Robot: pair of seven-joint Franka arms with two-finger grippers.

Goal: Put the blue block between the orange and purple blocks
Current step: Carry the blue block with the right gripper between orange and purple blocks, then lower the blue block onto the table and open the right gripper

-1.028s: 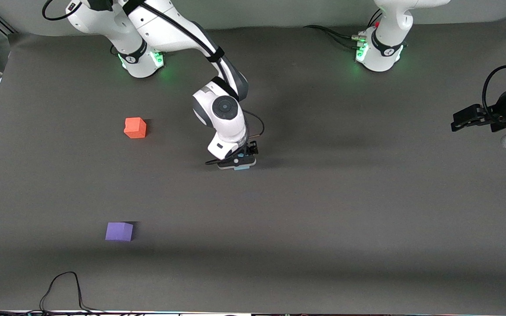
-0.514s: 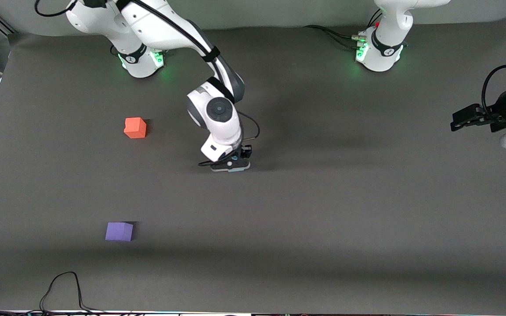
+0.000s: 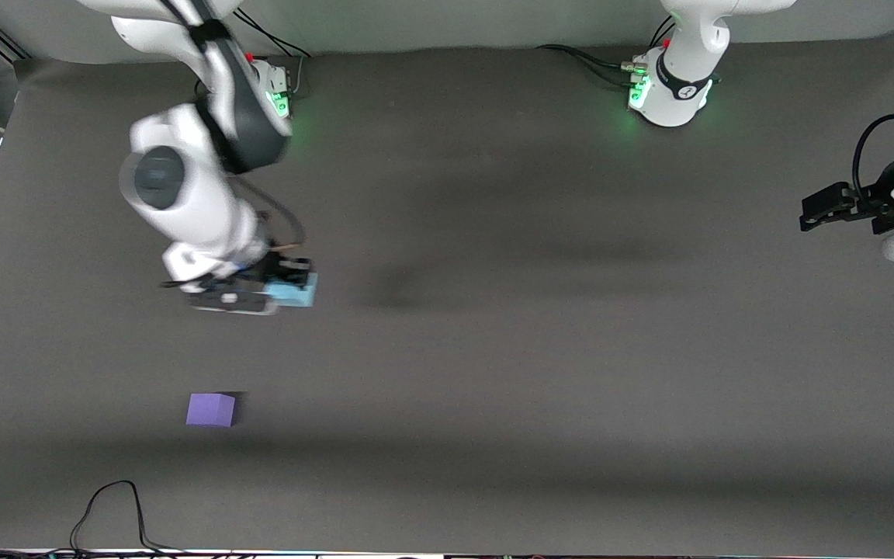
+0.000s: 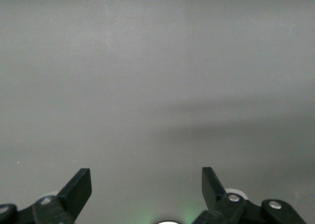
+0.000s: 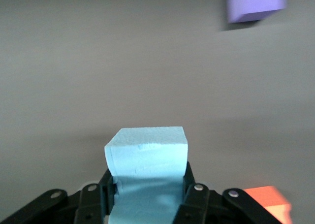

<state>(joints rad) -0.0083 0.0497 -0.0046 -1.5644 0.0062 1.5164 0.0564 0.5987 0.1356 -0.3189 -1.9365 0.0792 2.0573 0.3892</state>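
Note:
My right gripper (image 3: 280,291) is shut on the light blue block (image 3: 293,293) and holds it above the dark mat. In the right wrist view the blue block (image 5: 147,157) sits between the black fingers (image 5: 193,192). The purple block (image 3: 211,409) lies on the mat toward the front camera and shows in the right wrist view (image 5: 256,3). The orange block (image 5: 268,203) shows only in the right wrist view, beside the gripper; in the front view the right arm hides it. My left gripper (image 3: 826,208) waits open and empty at the left arm's end of the table, its fingers wide apart (image 4: 146,184).
The two arm bases (image 3: 668,85) stand along the table's back edge. A black cable (image 3: 109,505) loops on the mat near the front edge, close to the purple block. The dark grey mat (image 3: 532,349) covers the table.
My right gripper has lifted the blue block and carried it from the table's middle toward the right arm's end. The right arm now covers the orange block. The left arm has not moved.

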